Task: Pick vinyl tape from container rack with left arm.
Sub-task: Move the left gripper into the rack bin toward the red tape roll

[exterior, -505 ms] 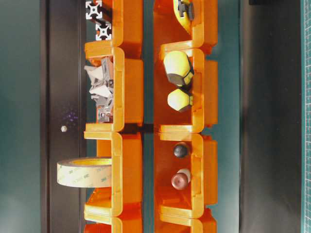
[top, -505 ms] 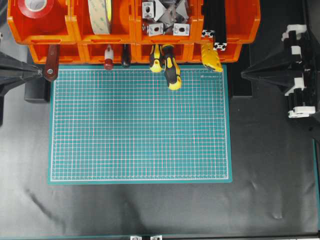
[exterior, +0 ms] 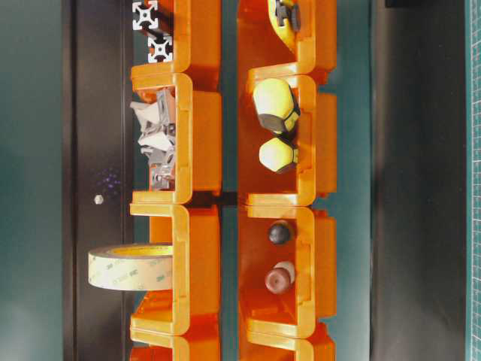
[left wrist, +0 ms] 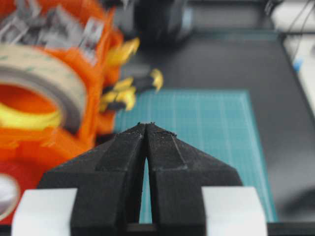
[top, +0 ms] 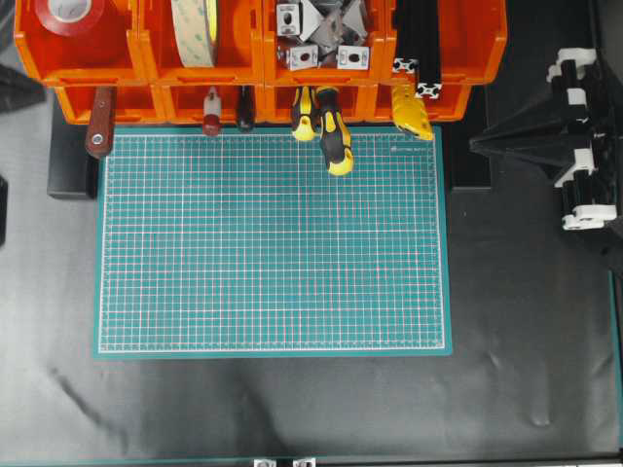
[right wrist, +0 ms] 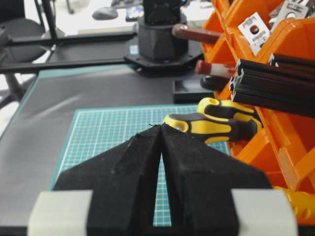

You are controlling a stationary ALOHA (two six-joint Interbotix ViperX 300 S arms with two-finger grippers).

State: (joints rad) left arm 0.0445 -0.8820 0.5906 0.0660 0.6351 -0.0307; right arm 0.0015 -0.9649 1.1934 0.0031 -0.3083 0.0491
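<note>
Since half a second ago my left arm has slid away from the mat's corner toward the rack; overhead only a dark sliver of it shows at the left edge. I see the vinyl tape (top: 69,13) lying flat in the far-left upper bin of the container rack (top: 146,58), hole up, which I judge suits a reach from above. Next bin over, the cream tape roll (top: 196,31) stands on edge. My left gripper (left wrist: 146,129) has its fingers pressed together, empty, pointing along the rack front over the green mat (top: 273,243). My right gripper (right wrist: 161,129) is likewise closed and parked.
</note>
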